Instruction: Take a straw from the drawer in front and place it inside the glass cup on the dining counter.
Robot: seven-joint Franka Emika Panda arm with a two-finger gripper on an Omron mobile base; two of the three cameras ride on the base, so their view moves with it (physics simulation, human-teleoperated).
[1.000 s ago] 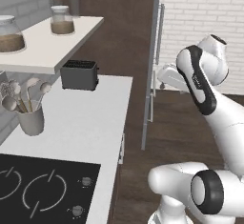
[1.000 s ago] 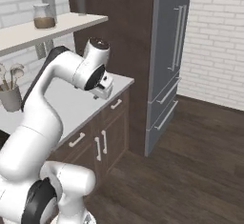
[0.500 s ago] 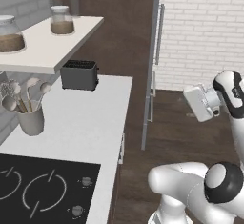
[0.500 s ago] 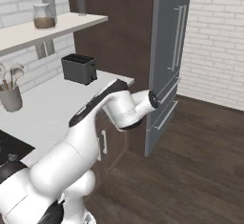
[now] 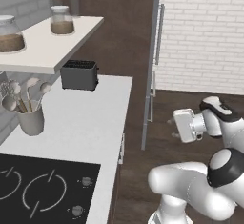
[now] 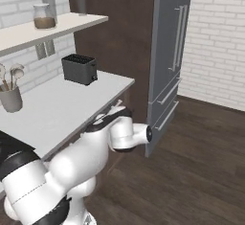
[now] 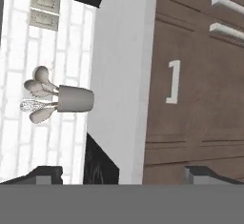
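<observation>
Drawer fronts [image 7: 190, 80]: handles seen, count unclear. One toaster [image 5: 79, 74], one utensil crock [image 5: 31, 121] on white desk [image 5: 81, 118], two jars on shelf above. Pincer [image 7: 124, 173] spread, nothing held.

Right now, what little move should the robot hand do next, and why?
Probably ease the open gripper toward the white handle on the brown cabinet front. The hand view looks at that shut front beside the white counter, and the fingertips hold nothing, so a drawer likely needs opening first.
</observation>
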